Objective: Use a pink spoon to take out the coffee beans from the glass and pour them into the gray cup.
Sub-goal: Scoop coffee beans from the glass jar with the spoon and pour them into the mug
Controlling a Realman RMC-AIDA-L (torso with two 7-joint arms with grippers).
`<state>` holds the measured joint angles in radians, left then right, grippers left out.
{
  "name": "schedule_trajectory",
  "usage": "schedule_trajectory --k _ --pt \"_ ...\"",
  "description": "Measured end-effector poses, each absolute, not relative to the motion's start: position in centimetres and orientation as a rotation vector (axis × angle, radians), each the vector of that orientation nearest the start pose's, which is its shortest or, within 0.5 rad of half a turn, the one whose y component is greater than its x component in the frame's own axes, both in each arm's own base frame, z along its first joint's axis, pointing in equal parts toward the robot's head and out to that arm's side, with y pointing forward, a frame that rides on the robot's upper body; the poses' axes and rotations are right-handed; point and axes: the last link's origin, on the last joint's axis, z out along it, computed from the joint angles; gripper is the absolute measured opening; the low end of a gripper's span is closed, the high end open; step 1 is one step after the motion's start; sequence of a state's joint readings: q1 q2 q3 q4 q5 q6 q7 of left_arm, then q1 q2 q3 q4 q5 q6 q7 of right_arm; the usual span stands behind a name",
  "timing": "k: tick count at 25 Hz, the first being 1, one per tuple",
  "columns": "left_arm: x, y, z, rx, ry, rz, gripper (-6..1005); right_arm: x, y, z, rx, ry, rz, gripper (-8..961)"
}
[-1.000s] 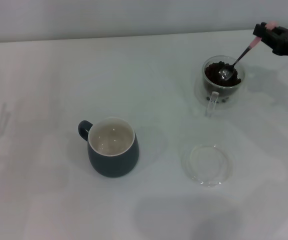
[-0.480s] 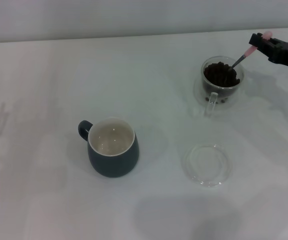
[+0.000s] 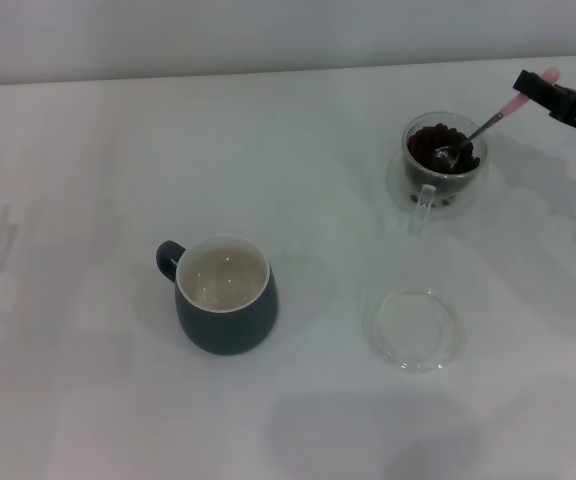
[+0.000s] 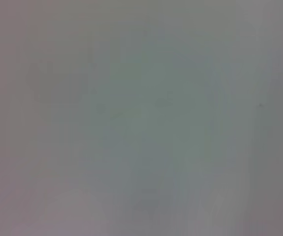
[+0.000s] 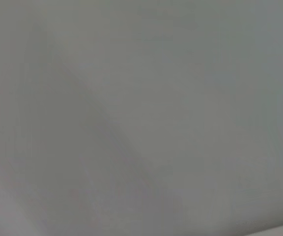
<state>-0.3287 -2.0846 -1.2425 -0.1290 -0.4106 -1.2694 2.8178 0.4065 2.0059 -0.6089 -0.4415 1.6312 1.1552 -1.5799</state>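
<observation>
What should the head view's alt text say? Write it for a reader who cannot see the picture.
The right gripper holds a pink-handled metal spoon by its handle, its bowl dipped in dark coffee beans inside a clear glass mug at the white table's far right. An empty dark blue-gray ceramic cup stands nearer, left of a flat clear glass saucer.

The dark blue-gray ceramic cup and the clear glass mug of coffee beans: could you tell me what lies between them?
Nothing: the head view shows only bare white table between cup and mug.
</observation>
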Motion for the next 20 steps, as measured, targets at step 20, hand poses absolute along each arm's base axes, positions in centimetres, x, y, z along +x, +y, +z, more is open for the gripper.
schedule_trajectory --k 20 --pt "-35.0 30.0 -0.1 -1.547 -0.624 -0.785 834 36.3 34.5 5.2 -1.569 1.59 1.115 153"
